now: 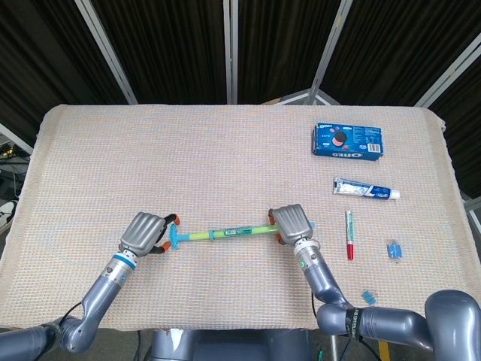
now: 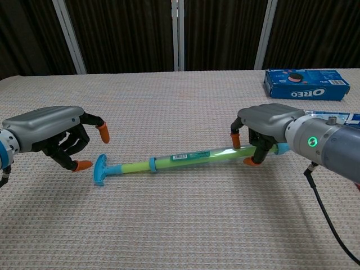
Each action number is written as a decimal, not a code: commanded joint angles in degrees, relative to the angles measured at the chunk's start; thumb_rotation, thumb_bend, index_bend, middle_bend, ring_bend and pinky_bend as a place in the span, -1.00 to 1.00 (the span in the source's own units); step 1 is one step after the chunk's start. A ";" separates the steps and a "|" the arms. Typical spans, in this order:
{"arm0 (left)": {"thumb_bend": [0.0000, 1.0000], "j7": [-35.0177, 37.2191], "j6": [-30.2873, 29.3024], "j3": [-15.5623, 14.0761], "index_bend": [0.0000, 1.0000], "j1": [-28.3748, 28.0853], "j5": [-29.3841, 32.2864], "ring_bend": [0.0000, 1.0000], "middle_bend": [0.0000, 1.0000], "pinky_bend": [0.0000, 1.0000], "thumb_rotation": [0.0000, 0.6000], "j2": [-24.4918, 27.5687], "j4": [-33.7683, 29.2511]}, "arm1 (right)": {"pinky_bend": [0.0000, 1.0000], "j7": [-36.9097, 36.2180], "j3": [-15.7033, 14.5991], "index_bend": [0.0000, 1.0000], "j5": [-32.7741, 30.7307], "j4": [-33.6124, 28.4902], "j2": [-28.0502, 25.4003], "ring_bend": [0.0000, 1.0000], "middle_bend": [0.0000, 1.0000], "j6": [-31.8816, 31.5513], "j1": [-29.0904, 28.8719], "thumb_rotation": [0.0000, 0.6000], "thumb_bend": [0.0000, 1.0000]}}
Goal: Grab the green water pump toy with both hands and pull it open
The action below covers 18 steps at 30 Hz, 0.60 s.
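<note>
The green water pump toy (image 1: pixel 233 231) (image 2: pixel 185 158) lies across the middle of the table, its blue T-handle (image 1: pixel 172 235) (image 2: pixel 101 169) at the left end. My right hand (image 1: pixel 291 222) (image 2: pixel 264 126) grips the right end of the green tube and lifts that end slightly. My left hand (image 1: pixel 146 233) (image 2: pixel 53 132) hovers just left of the blue handle. Its orange-tipped fingers (image 2: pixel 103 133) are spread around the handle's end without touching it.
A blue Oreo box (image 1: pixel 348 141) (image 2: pixel 306 84) lies at the back right. A toothpaste tube (image 1: pixel 365 189), a red pen (image 1: pixel 349 235) and a small blue piece (image 1: pixel 394 250) lie to the right of my right hand.
</note>
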<state>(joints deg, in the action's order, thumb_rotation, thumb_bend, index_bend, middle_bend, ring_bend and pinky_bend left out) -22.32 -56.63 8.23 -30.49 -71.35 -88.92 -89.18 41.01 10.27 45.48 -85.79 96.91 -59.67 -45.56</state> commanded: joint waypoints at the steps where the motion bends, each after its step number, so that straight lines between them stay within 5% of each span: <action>1: -0.30 -0.78 0.17 0.01 -0.24 -0.73 1.60 0.54 0.63 0.96 1.00 -1.34 0.75 | 1.00 0.02 -0.04 0.46 0.04 0.09 0.15 1.00 1.00 -0.11 -0.10 1.00 -0.11; 18: -0.27 -1.47 2.10 -0.47 -0.22 -3.48 7.74 0.54 0.63 0.96 1.00 -5.74 4.42 | 1.00 -0.29 -0.23 0.47 -0.20 1.46 1.45 1.00 1.00 0.32 -1.00 1.00 -0.11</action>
<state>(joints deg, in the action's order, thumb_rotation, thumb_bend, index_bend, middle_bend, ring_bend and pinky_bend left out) -23.65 -54.48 7.79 -33.85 -63.83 -94.46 -84.95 40.71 10.04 45.27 -84.33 98.36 -59.34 -46.55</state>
